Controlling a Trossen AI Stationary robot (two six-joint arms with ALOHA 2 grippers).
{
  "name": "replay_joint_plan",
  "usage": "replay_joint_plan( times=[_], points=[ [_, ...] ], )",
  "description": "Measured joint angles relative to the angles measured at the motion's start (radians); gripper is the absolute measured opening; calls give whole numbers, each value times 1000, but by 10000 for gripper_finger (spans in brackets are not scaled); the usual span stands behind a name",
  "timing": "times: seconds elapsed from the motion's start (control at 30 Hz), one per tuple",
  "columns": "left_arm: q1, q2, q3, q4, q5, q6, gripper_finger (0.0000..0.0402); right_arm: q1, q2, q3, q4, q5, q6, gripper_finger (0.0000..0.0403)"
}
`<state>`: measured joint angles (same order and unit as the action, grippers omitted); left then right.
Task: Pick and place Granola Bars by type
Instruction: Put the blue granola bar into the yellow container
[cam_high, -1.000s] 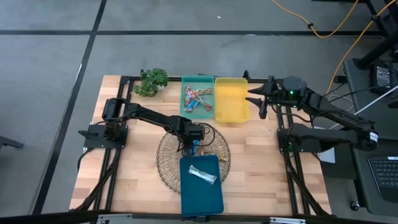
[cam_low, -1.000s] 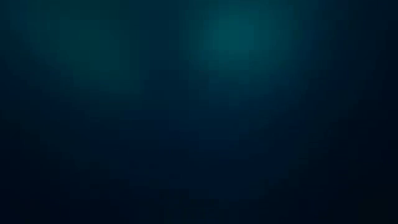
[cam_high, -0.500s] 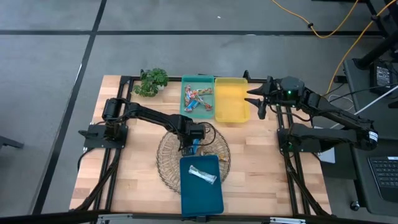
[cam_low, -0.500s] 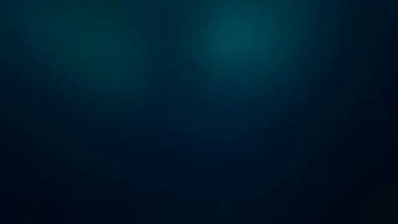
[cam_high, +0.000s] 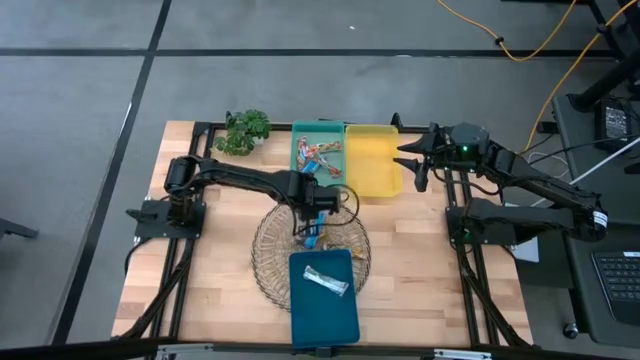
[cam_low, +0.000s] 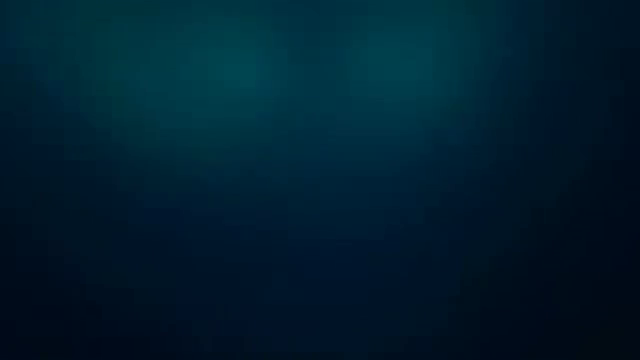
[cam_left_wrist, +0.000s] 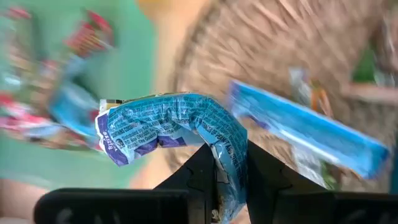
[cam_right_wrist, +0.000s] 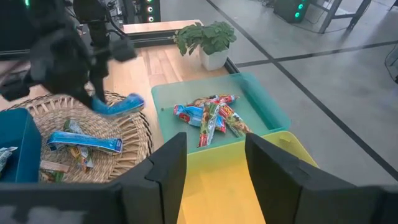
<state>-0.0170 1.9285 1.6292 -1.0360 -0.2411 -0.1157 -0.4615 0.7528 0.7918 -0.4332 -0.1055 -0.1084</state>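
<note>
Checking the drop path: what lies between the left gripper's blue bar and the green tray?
In the high view, only the basket rim and bare table separate the blue bar from the green tray.

Blue printed bar (cam_left_wrist: 168, 127); green tray (cam_high: 298, 135); yellow tray (cam_high: 372, 160); dark blue tray (cam_high: 325, 310).

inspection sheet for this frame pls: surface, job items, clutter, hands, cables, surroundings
Surface: wooden table, bare wood around the trays.
Job's things: blue bar pinched in the left hand; mixed bars piled in the green tray; one silvery bar on the dark blue tray; more bars in the wire basket; yellow tray empty.
Clutter: potted plant at the far left corner.
Hands: left hand over the basket, shut on the blue bar; right hand open, beside the yellow tray.
Cables: yellow cable on the floor.
Surroundings: grey floor; low view dark, nothing seen.
</note>
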Motion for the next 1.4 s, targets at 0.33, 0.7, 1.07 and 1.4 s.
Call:
replay_joint_plan(
  times=[0.33,0.7,1.07,1.4],
  points=[
    [65,0,257,-35,-55,64,55,0,0,0,-14,0,-4,166],
    [147,-2,520,-27,15,154,56,0,0,0,-72,1,-4,166],
    [219,-1,542,145,130,226,56,0,0,0,-74,18,1,166],
    [293,49,543,224,263,258,56,0,-3,0,-76,28,-1,166]
  ],
)
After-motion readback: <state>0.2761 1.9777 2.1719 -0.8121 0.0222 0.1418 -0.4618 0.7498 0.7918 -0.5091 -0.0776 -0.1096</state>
